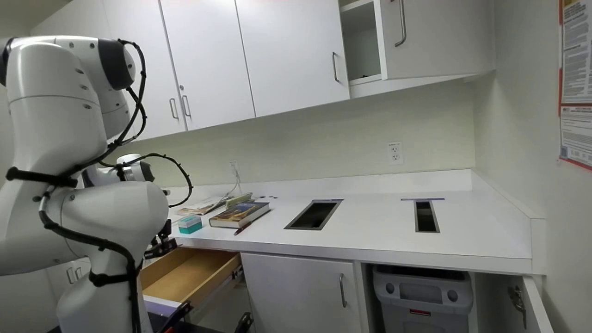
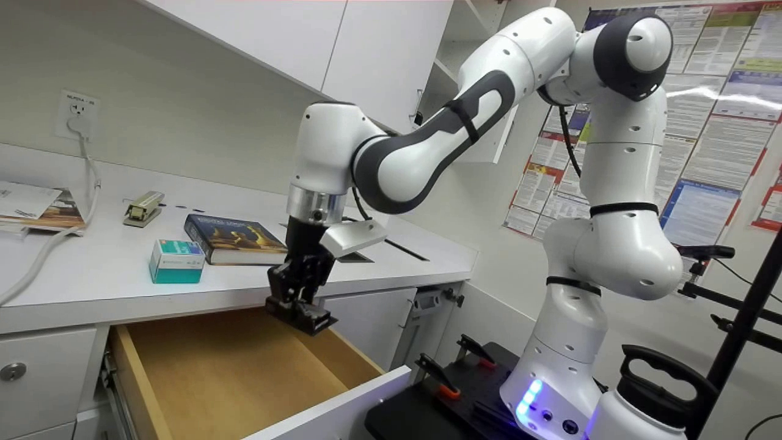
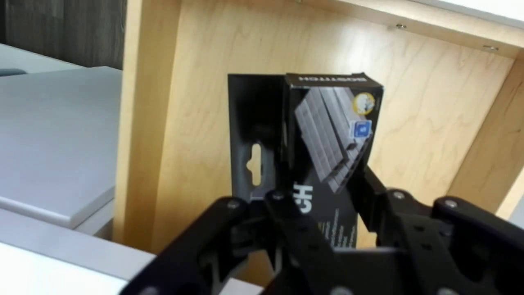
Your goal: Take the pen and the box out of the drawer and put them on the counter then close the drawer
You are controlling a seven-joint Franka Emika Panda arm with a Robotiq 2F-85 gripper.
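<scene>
We've got the gripper [image 3: 324, 183] gripping the black box [image 3: 327, 135], one finger each side of it in the wrist view; its pic of grey strips faces us & the hang tab, w/ a slot in it, sticks out on the left

Box is held over the drawer [image 2: 232, 366]; in the wrist view we see it against the wood floor, nearer the left edge than the right; drawer is pulled out from beneath the front edge of the counter [image 1: 370, 222], its white front well apart from that edge

On the counter, in an exterior view, we find the pen [image 1: 243, 228], dark reddish, lying nr the front edge & just beside the book [image 1: 239, 214]; can't tell if they touch; book lies flat, cover up

The teal-and-white carton [image 2: 177, 261] stands nr the front edge, above the drawer, in both exterior views; farther back from that edge we see the stapler [image 2: 143, 208], w/ papers [image 2: 27, 198] to its left, & a white cable [image 2: 95, 186] coming from the outlet [image 2: 77, 116] on the wall [image 2: 201, 134]

Toward the counter's other end we've the wider cut-out [image 1: 316, 215], dark inside, btwn front & back edges, & the narrower cut-out [image 1: 425, 216] closer to the corner at the side wall [image 1: 518, 152]; below that end's front edge stands the grey bin [image 1: 422, 296]

Overhead: white cupboards [image 1: 296, 55], one door [image 1: 437, 46] standing open
</scene>
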